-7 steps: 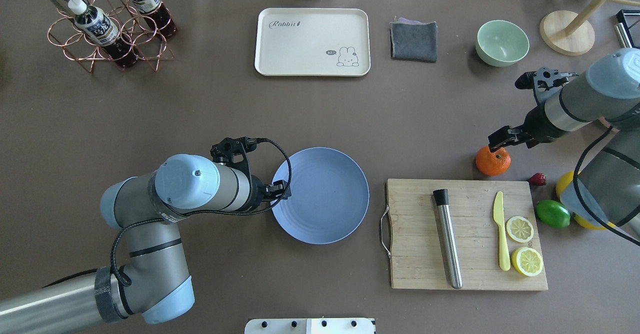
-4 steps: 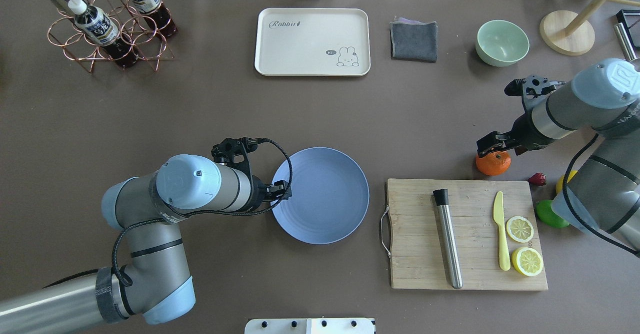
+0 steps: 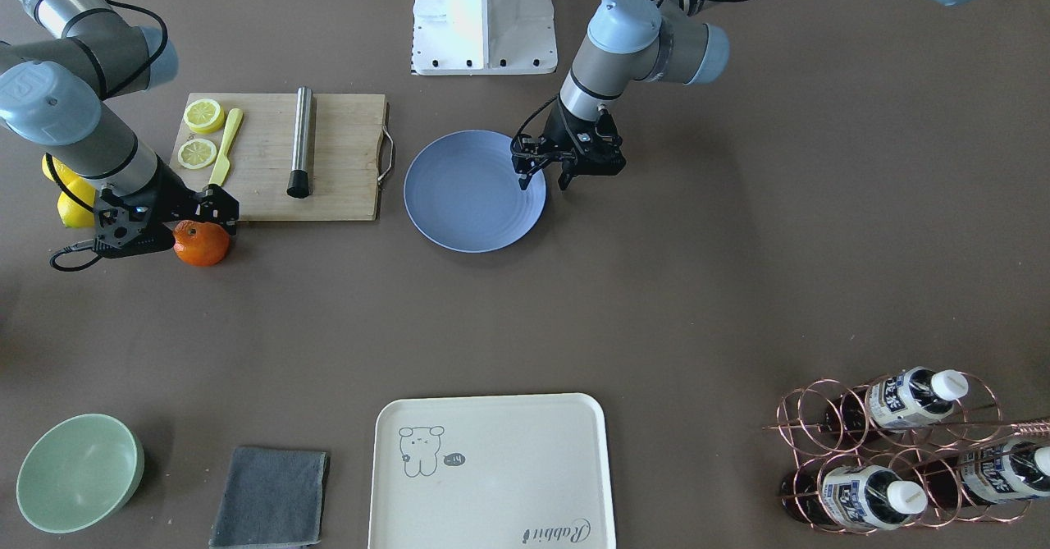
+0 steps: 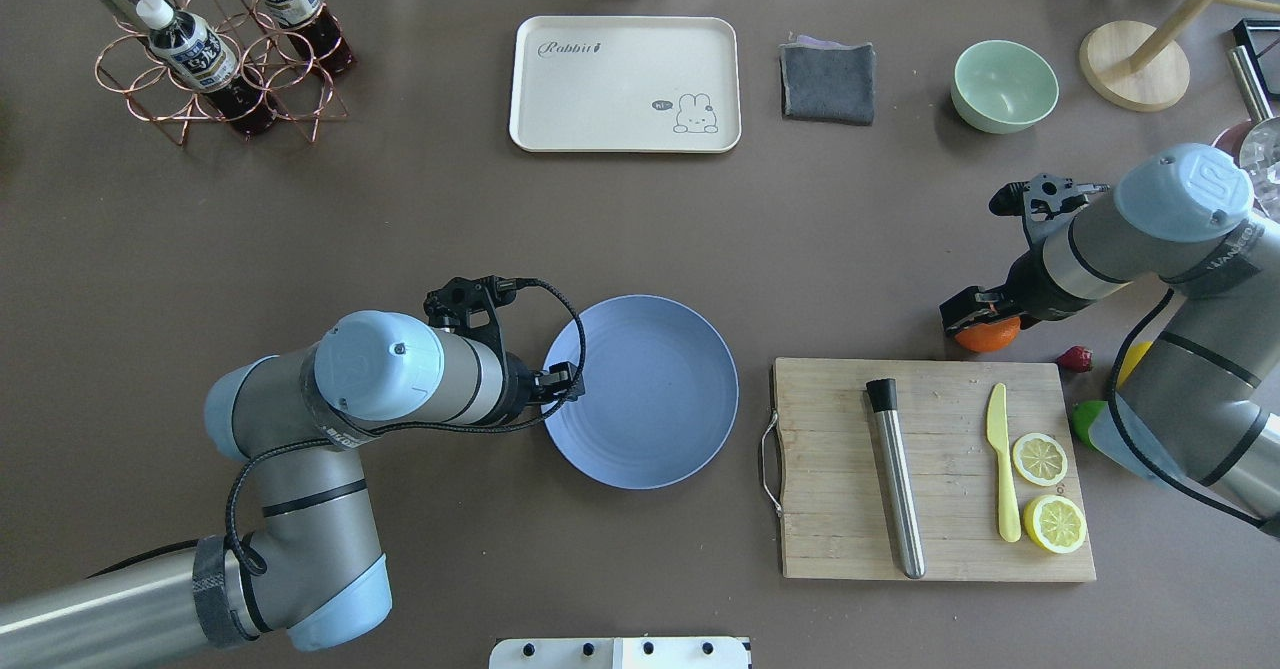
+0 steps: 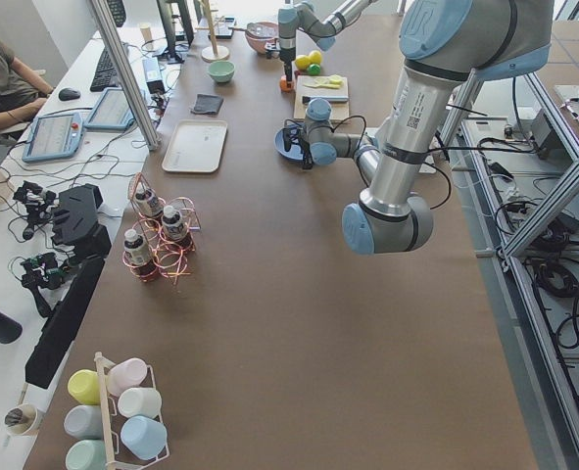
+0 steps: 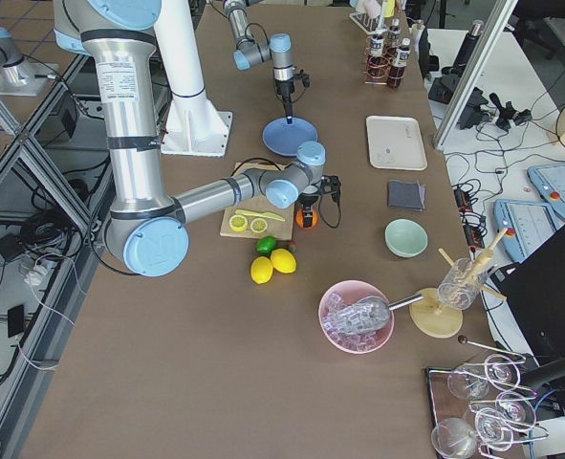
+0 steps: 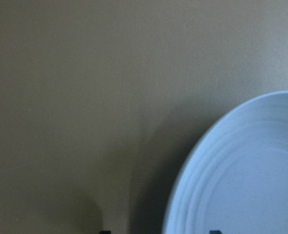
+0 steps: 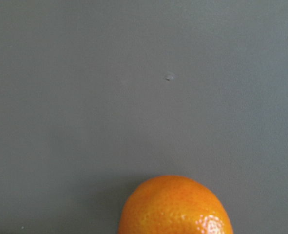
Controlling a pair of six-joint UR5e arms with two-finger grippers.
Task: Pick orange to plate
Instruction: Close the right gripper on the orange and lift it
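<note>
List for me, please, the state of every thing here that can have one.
orange: whole, resting on the table beside the cutting board, not lifted.
right pincer: appears open, low over the orange.
left pincer: open, at the plate's rim.
plate: flat on the table, the orange not on it.
lemon halves: cut, faces up on the cutting board.
cloth: folded.
bowl: upright.
bottles: capped.

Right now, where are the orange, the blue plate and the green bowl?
orange [image 3: 201,244], front-facing view, middle of its peel.
blue plate [image 4: 650,399], overhead view, bare middle.
green bowl [image 4: 1004,89], overhead view, inside bottom.
</note>
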